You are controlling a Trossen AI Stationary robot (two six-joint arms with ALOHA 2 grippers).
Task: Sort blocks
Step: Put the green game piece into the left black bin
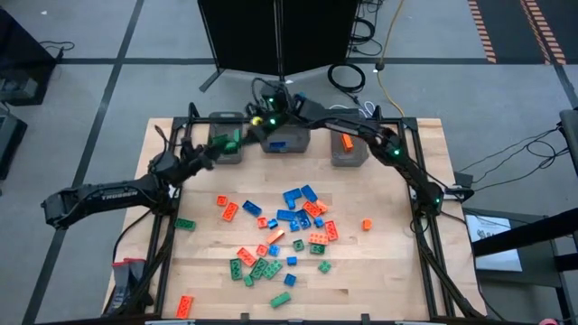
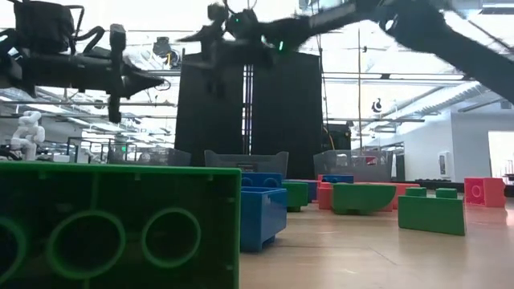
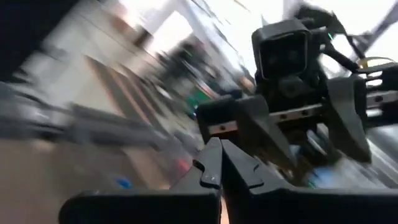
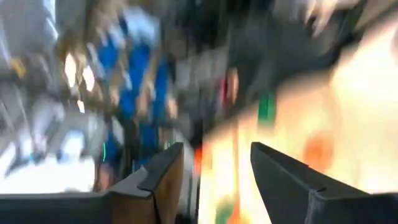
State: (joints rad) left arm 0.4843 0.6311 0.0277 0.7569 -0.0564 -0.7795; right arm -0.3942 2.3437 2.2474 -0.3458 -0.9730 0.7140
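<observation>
Looking down from the high view: finding the right fingers (image 1: 261, 117) hanging over the right side of the left bin, the left fingers (image 1: 206, 150) just beside the left bin (image 1: 226, 149), and the blocks (image 1: 284, 230) lying scattered on the desk (image 1: 388, 262), well apart from both. Looking level across the desk: seeing a green block (image 2: 112, 233) up close and both arms overhead. Looking past the left fingers (image 3: 211, 168): reading them as clenched on nothing, with the other arm close ahead. Looking past the right fingers (image 4: 163, 171): reading them as released, nothing clearly between. Judging best: swinging one arm clear first, then dropping straight onto a lone block at the pile's edge.
</observation>
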